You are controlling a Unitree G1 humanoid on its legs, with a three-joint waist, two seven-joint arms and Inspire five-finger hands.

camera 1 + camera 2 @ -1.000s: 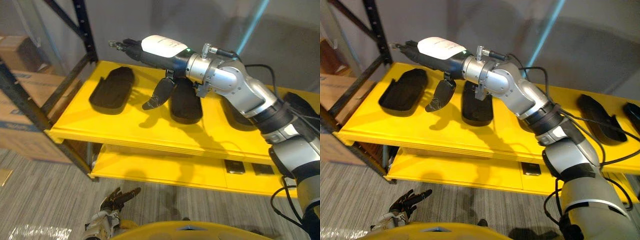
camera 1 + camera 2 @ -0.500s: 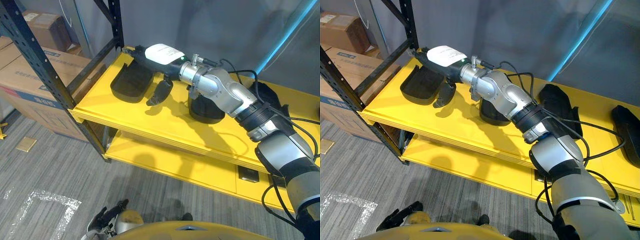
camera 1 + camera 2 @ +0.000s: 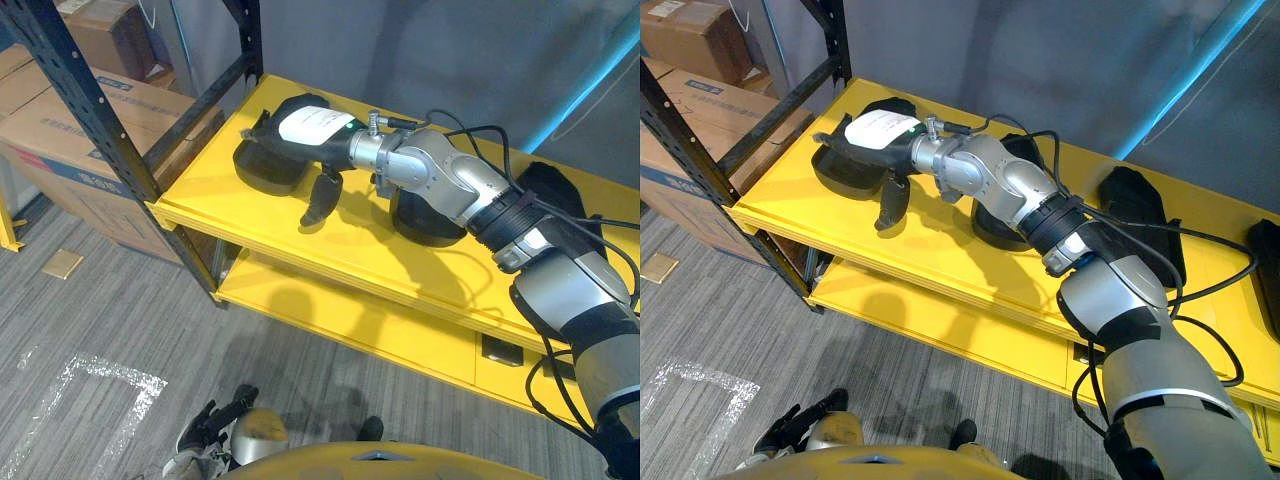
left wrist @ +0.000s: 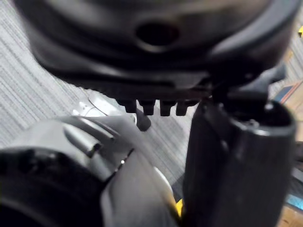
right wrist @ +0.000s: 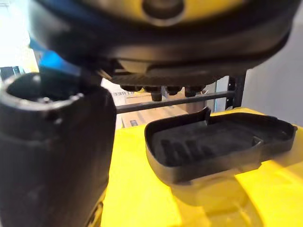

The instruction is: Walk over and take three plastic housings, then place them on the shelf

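Since the coming move turns on how the right hand (image 3: 315, 125) stands to the leftmost plastic housing (image 3: 262, 170), that relation is taken first. The housing is seen lying open side up at the left end of the yellow shelf (image 3: 350, 250), directly beneath the outstretched hand. Its long axis is set roughly crosswise to the fingers, as is shown in the right wrist view, where the housing (image 5: 213, 142) is seen past and below the fingertips with a gap between; no contact is judged to be made. The fingers are held straight and the thumb (image 3: 320, 195) is hung down beside the housing's near edge, so the hand is spread and nothing is gripped. Three further housings (image 3: 425, 215) (image 3: 560, 200) are lain along the shelf under and behind the right arm. The left hand (image 3: 215, 432) is carried low over the floor, well apart, fingers relaxed and empty; the right is clearly the nearer.
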